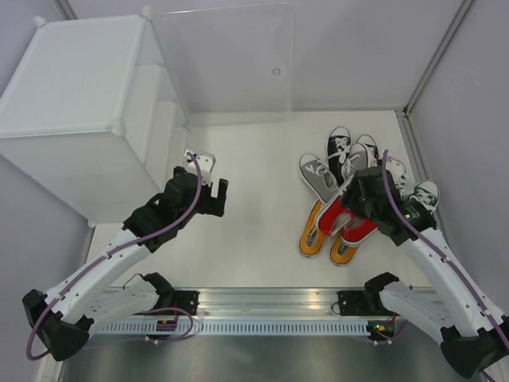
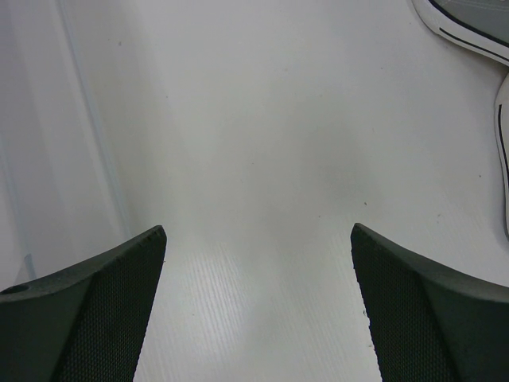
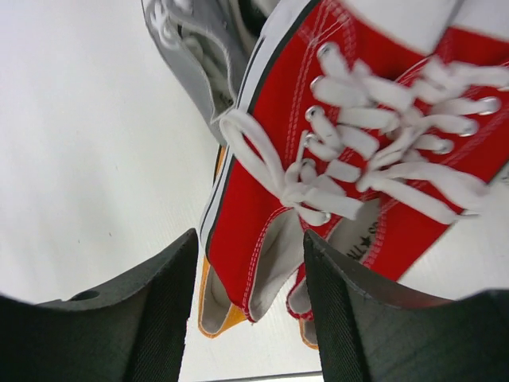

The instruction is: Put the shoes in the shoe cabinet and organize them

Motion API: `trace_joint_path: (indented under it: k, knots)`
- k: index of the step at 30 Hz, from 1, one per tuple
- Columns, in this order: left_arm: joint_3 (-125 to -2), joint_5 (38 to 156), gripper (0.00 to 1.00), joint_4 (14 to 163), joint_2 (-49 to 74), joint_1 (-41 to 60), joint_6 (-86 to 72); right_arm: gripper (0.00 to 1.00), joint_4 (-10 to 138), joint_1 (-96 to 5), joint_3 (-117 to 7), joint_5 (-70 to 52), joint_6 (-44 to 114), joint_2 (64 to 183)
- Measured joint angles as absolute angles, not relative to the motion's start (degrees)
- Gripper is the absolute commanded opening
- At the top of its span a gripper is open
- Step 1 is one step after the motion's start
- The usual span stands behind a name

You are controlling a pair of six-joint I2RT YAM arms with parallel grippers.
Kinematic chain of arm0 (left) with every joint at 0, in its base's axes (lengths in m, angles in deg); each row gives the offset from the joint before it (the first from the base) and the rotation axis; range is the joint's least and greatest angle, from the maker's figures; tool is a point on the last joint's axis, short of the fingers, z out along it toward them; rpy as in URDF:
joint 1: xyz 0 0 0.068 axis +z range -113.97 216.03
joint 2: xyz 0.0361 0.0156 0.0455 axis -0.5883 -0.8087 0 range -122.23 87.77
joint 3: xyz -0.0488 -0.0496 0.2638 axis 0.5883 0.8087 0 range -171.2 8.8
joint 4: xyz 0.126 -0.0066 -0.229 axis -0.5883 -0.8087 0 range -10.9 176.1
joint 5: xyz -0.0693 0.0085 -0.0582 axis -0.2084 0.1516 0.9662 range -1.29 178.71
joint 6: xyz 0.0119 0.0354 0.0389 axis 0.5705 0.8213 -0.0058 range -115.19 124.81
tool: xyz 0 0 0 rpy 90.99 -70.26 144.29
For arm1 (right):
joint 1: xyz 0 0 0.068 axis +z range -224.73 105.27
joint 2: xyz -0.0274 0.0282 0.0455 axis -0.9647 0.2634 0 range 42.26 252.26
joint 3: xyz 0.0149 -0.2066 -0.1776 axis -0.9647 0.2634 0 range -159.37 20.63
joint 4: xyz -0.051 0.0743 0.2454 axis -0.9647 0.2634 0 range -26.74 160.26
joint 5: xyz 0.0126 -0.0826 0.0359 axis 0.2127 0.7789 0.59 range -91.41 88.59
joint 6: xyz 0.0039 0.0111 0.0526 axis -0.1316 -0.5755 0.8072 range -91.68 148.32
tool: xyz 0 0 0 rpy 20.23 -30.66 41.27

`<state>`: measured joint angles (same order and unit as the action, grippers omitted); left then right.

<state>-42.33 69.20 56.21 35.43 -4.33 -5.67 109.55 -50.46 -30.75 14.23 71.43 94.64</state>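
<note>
Right hand (image 3: 250,237) straddles a red shoe's (image 3: 270,119) heel; whether it grips, I cannot tell. Left hand (image 2: 258,227) hangs wide open. Shoes (image 1: 322,177) lie heaped by the desk's (image 1: 254,159) right edge, none seen in the far-left cabinet (image 1: 79,103): barely begun.

Bright, even light; soft shadows

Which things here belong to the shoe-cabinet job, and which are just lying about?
Job:
- red shoes
- orange shoes
- grey shoes
- black shoes
- shoe cabinet
- clear door

Not the job:
- nothing loose is visible
- only the table and the arms' mounting rail
</note>
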Motion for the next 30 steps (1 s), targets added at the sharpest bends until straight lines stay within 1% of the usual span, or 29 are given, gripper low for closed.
trace_joint_path:
  k: [2, 5, 7, 14, 16, 19, 23, 26, 27, 29, 30]
  knots:
    - [-42.3, 69.1, 1.00, 56.2, 35.3, -4.3, -5.7, 0.62, 113.3, -50.5, -34.5, 17.9, 71.7, 93.4]
    - [-42.3, 69.1, 1.00, 56.2, 35.3, -4.3, -5.7, 0.63, 117.8, -50.5, -35.6, 21.3, 72.6, 93.1]
    - [-42.3, 69.1, 1.00, 56.2, 35.3, -4.3, -5.7, 0.65, 120.0, -50.5, -34.4, 22.5, 73.9, 94.2]
    - [-42.3, 69.2, 1.00, 56.2, 35.3, -4.3, -5.7, 0.66, 124.0, -50.5, -27.6, 27.1, 79.1, 96.8]
    - [-42.3, 69.2, 1.00, 56.1, 35.3, -4.3, -5.7, 0.64, 124.1, -50.5, -26.6, 28.0, 79.9, 97.0]
    - [-42.3, 69.3, 1.00, 56.1, 35.3, -4.3, -5.7, 0.59, 123.7, -50.7, -24.6, 29.1, 81.0, 97.5]
    - [-42.3, 69.3, 1.00, 56.1, 35.3, -4.3, -5.7, 0.56, 122.4, -52.3, -23.0, 29.4, 81.5, 97.8]
    - [-42.3, 69.3, 1.00, 56.1, 35.3, -4.3, -5.7, 0.49, 120.4, -54.5, -22.2, 29.1, 81.3, 97.9]
    - [-42.3, 69.3, 1.00, 56.1, 35.3, -4.3, -5.7, 0.43, 119.8, -55.2, -21.8, 28.8, 81.2, 98.0]
    - [-42.3, 69.3, 1.00, 56.1, 35.3, -4.3, -5.7, 0.35, 118.7, -56.6, -21.1, 28.1, 80.8, 98.0]
    - [-42.3, 69.3, 1.00, 56.0, 35.3, -4.3, -5.7, 0.25, 118.2, -57.4, -20.8, 27.6, 80.6, 98.0]
